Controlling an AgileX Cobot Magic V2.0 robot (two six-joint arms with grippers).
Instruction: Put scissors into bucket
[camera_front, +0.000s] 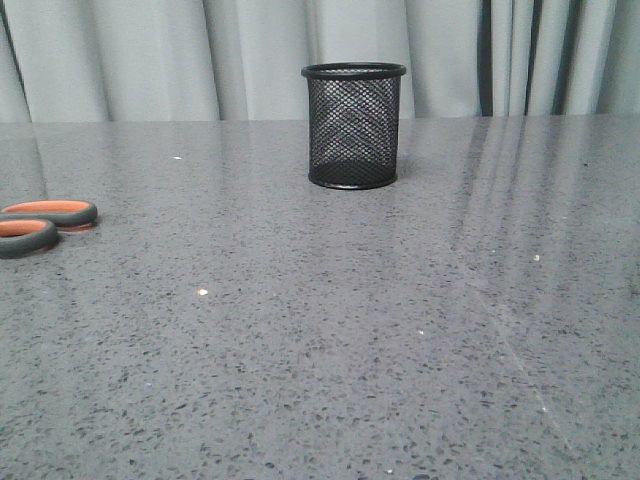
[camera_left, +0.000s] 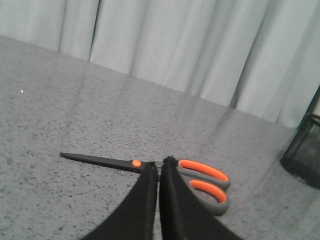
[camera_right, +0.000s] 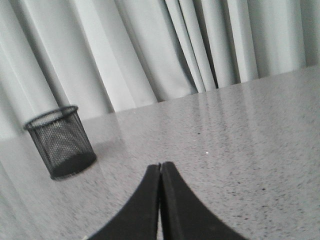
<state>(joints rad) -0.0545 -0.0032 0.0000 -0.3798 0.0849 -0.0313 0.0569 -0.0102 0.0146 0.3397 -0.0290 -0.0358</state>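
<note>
Front view, left to right: scissors (camera_front: 42, 225) lie flat at the far left edge of the tabletop (camera_front: 330, 330), only the orange-lined handle loops in frame, blades cut off. Bucket (camera_front: 354, 126) stands upright, mouth up, well apart from them toward the back centre. Neither arm shows here. Left wrist view: left end effector (camera_left: 158, 167) has its fingers together, nothing between them, tips overlapping the scissors (camera_left: 165, 172) in the view near the pivot; blades run to one side of it, loops to the other, bucket (camera_left: 303, 155) clipped at the frame edge on the loop side. Can't tell if the tips touch the scissors or are held clear of them; the fingers hide part of the blade-handle junction. My read: the left arm is aimed at the pivot because that's the balanced grab point, but the fingers need to spread first. Right wrist view: right end effector (camera_right: 160, 170) also has its fingers pressed together, empty, bucket (camera_right: 62, 141) well ahead and off to one side, scissors out of frame. Mesh too fine to see if the bucket holds anything; looks empty. Scissors not yet picked up.
</note>
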